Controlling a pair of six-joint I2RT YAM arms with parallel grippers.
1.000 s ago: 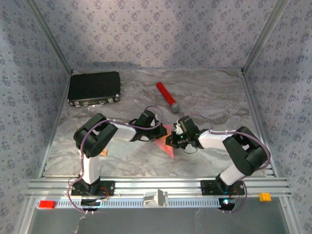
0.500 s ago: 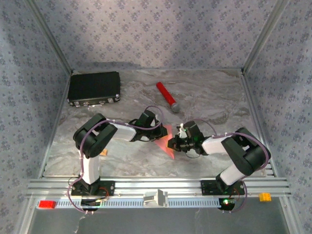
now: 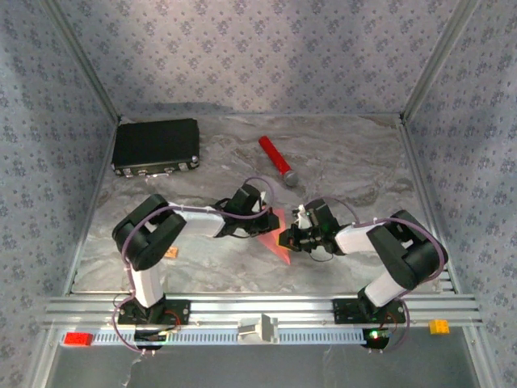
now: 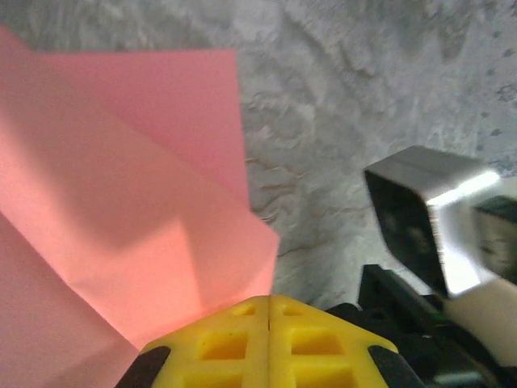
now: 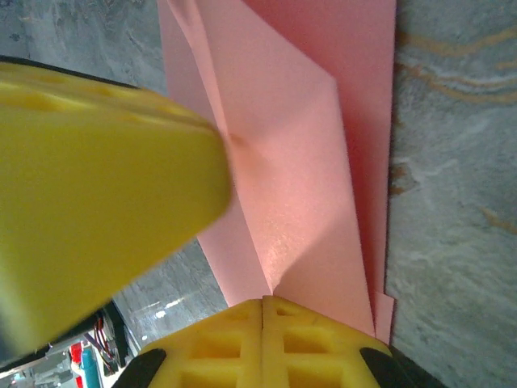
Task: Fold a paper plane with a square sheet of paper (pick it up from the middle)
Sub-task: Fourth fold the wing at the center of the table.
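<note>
The square sheet of paper (image 3: 275, 236) lies creased into layered pink-red flaps on the marble table, between my two grippers. My left gripper (image 3: 263, 221) comes at it from the upper left; in the left wrist view its yellow jaws (image 4: 268, 302) are shut, with a raised flap of the paper (image 4: 121, 202) meeting their tips. Whether that flap is pinched I cannot tell. My right gripper (image 3: 284, 239) comes from the right. Its jaws (image 5: 263, 301) are shut where a fold of the paper (image 5: 299, 162) runs into their seam. The left gripper's yellow finger (image 5: 105, 178) hangs over the paper's left side.
A black rectangular case (image 3: 156, 145) sits at the back left. A red cylinder with a grey tip (image 3: 275, 159) lies behind the grippers. A small tan block (image 3: 171, 253) rests by the left arm. The right gripper's silver body (image 4: 428, 218) is close beside the left jaws.
My right gripper has slid a little toward the near edge along the paper. The left arm's elbow has dropped toward the left while its gripper stayed on the paper.
</note>
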